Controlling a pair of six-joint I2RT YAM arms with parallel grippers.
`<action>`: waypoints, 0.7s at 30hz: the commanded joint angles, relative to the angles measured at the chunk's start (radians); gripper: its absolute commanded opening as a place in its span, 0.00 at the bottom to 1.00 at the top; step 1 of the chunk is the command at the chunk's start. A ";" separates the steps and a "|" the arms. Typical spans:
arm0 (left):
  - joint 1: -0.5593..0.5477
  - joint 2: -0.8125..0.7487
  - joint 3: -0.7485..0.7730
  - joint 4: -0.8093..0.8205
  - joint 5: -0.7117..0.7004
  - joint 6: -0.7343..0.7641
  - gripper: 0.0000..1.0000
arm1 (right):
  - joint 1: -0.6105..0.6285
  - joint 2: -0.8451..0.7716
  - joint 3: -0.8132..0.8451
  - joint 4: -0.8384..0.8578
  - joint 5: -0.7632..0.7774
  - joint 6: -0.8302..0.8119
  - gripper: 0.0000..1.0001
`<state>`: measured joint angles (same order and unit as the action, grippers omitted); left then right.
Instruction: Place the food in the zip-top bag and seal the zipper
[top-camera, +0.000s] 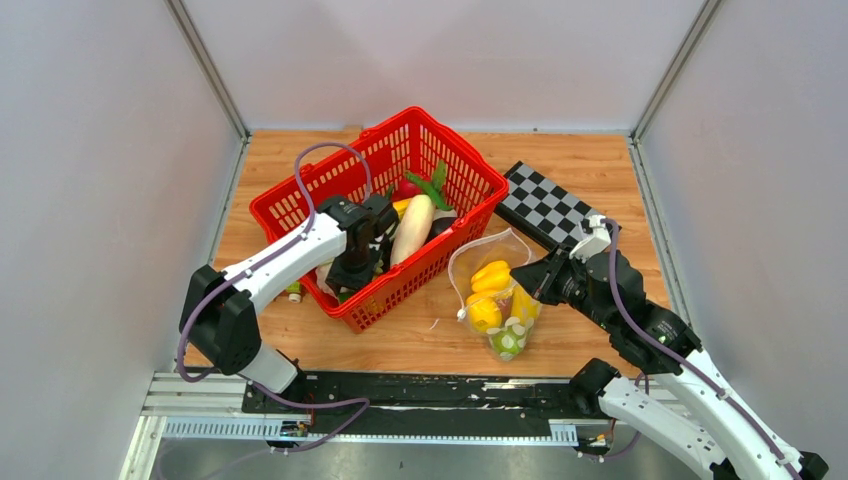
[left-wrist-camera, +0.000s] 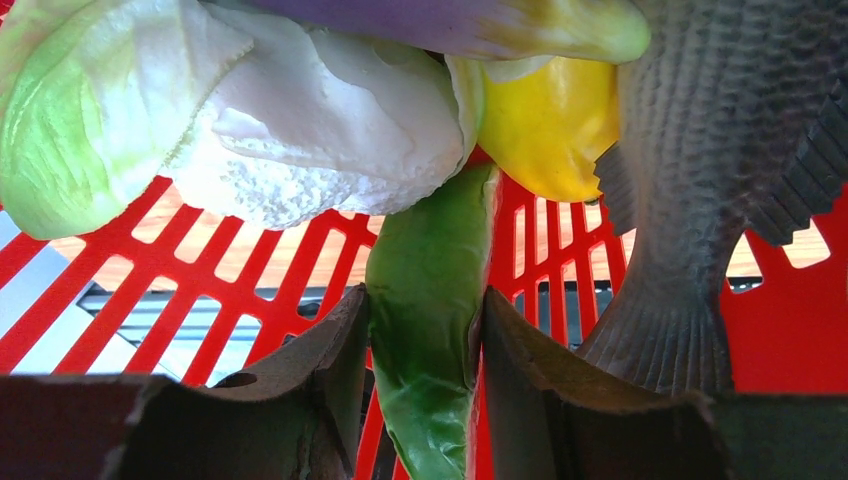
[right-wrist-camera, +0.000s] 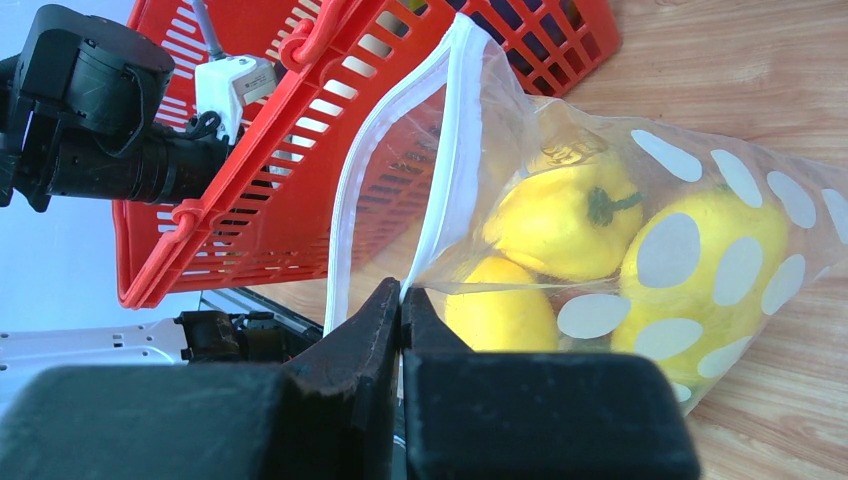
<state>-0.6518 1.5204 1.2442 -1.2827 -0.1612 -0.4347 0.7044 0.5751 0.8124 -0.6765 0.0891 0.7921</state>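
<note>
The clear dotted zip-top bag (top-camera: 497, 292) stands open on the table beside the red basket (top-camera: 290, 200). Yellow toy peppers (right-wrist-camera: 565, 215) and a green piece lie inside it. My right gripper (right-wrist-camera: 402, 300) is shut on the bag's white zipper strip (right-wrist-camera: 440, 190) and holds the mouth up. My left gripper (left-wrist-camera: 425, 335) is down inside the basket, shut on a green-rinded toy watermelon slice. Around it lie a white-green cabbage (left-wrist-camera: 200, 110), a yellow piece (left-wrist-camera: 545, 125) and a grey toy fish (left-wrist-camera: 700, 180). A white radish (top-camera: 412, 228) shows in the basket from above.
A black-and-white checkerboard (top-camera: 545, 203) lies behind the bag at the right. A small toy (top-camera: 294, 292) sits on the table left of the basket. Grey walls close in both sides. The black rail (top-camera: 420, 392) runs along the near edge.
</note>
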 joint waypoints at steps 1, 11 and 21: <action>0.000 -0.016 0.023 -0.005 0.046 0.027 0.23 | 0.003 -0.001 0.027 0.029 0.006 0.000 0.03; 0.000 -0.040 0.079 -0.015 0.034 0.037 0.00 | 0.003 -0.003 0.031 0.021 0.014 -0.005 0.03; 0.000 -0.075 0.203 -0.012 -0.021 0.034 0.00 | 0.004 -0.011 0.033 0.012 0.022 -0.004 0.03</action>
<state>-0.6518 1.4902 1.3842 -1.3197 -0.1608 -0.4061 0.7044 0.5735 0.8124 -0.6773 0.0959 0.7918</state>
